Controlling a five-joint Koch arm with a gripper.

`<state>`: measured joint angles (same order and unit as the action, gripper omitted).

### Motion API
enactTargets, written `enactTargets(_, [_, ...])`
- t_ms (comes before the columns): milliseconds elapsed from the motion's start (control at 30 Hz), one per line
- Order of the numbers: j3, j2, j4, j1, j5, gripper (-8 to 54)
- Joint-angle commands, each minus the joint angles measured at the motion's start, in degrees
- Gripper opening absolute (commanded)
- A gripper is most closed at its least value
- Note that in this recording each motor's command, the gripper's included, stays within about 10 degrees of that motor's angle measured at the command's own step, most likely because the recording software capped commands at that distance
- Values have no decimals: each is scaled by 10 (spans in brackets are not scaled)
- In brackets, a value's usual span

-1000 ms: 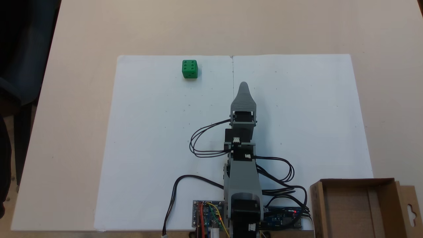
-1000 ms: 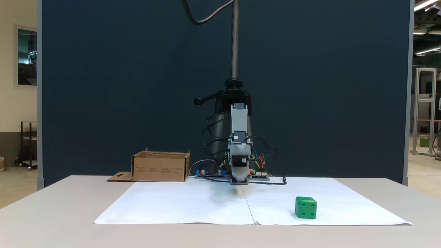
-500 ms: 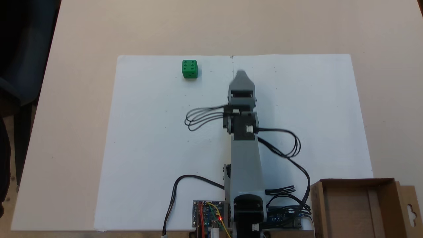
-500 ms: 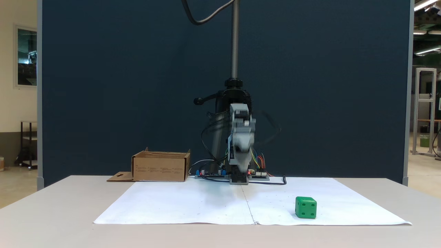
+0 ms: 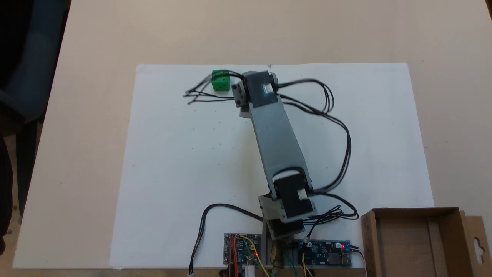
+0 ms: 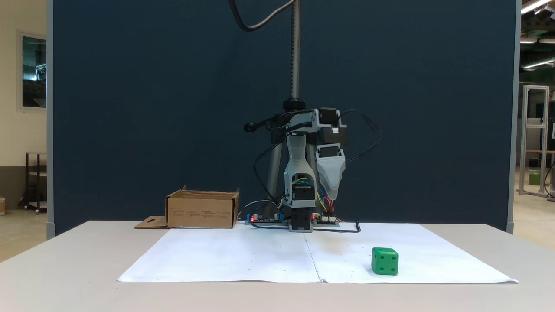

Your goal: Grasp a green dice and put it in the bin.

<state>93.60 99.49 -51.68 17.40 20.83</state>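
Observation:
The green dice (image 5: pixel 221 81) (image 6: pixel 385 261) lies on the white paper near its far edge, left of the middle, in the top-down fixed view, with black cables passing over its edge there. My arm's wrist (image 5: pixel 258 90) hovers just right of the dice and covers the gripper from above. From the front, the gripper (image 6: pixel 332 195) hangs slanting down, above the paper, left of the dice and farther back. It shows as a single grey wedge, so I cannot tell how its jaws stand. The bin (image 5: pixel 415 211) (image 6: pixel 202 210), an open brown cardboard box, stands beside the arm's base and holds nothing.
A white paper sheet (image 5: pixel 177 173) covers the middle of the beige table. Circuit boards (image 5: pixel 242 254) and looping black cables (image 5: pixel 340 127) sit around the arm's base. A camera stand pole (image 6: pixel 295 52) rises behind the arm before a dark blue partition.
The arm has swung toward the dice. The gripper went from stretched forward over the paper to slanting down. Dice and bin have not moved.

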Motion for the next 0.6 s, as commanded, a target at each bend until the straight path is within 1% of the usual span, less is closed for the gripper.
enactTargets(0, [-52, -16, -83, 26, 68, 434])
enactTargets(167, [-142, -86, -92, 49, 98, 433])
enactTargets(467, [-287, -232, -85, 44, 105, 431])
enactTargets(567, [-328, -262, -86, 43, 112, 430])
